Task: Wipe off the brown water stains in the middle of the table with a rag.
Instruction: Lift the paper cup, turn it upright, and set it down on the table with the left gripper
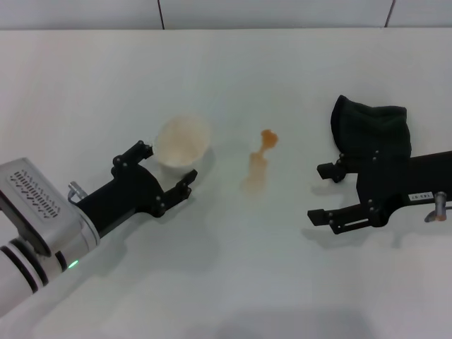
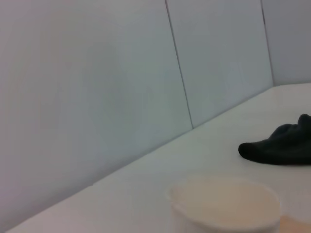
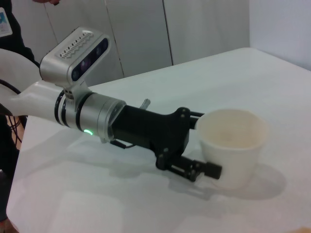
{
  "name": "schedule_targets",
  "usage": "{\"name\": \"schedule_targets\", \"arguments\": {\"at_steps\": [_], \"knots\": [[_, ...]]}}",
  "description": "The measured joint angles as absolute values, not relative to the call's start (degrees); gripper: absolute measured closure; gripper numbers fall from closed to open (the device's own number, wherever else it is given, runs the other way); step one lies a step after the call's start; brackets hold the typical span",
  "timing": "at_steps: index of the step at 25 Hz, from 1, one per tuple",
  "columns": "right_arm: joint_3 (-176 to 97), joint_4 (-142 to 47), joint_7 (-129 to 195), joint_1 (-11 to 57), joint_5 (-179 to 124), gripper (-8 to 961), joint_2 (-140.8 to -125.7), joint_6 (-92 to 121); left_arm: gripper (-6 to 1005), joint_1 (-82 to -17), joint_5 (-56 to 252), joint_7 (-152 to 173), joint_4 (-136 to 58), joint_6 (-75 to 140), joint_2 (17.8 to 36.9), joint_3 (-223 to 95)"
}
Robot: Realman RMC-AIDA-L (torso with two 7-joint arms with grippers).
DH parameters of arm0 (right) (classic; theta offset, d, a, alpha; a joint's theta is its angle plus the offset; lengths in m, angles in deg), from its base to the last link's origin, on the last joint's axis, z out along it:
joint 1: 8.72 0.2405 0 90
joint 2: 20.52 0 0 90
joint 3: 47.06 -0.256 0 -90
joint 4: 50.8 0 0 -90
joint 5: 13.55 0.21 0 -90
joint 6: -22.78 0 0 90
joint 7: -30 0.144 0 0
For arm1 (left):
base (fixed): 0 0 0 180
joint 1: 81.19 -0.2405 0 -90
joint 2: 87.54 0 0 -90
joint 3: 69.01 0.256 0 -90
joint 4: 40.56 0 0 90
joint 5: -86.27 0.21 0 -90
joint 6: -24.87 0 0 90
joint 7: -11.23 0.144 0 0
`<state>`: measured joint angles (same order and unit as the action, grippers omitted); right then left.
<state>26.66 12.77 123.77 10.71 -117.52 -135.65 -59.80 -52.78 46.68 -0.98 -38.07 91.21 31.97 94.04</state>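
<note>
Left end effector [image 1: 168,175]: fingers spread around the cup [image 1: 182,141].
Right end effector [image 1: 326,192]: spread, empty, rag [image 1: 372,131] just behind it.
Stains [image 1: 260,159]: mid-tabletop [image 1: 226,282], between both end effectors.
Advice: probably retreat, then grip the rag's bulk.

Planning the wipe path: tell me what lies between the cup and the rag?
Only the stains on bare table, between cup and rag, per the head view.

Left gripper [image 1: 164,174] reaches in from eight o'clock, fingers spread; right gripper [image 1: 320,193] enters from three o'clock, fingers spread.
</note>
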Motion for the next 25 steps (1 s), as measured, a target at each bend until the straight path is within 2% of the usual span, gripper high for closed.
{"name": "schedule_targets", "arguments": {"at_steps": [9, 12, 25], "knots": [[27.1, 13.1, 124.5, 10.6, -117.5, 99, -135.61, -59.9, 239, -54.1, 46.9, -1.2, -37.1, 91.5, 31.87, 93.9], [27.1, 13.2, 124.6, 10.4, -117.5, 99, -135.57, -60.1, 104, -54.4, 46.7, -1.2, -37.0, 92.2, 31.81, 93.9], [28.1, 13.4, 125.0, 10.3, -117.5, 99, -135.57, -60.0, 112, -57.0, 45.9, -1.4, -37.9, 93.8, 31.63, 93.9]]}}
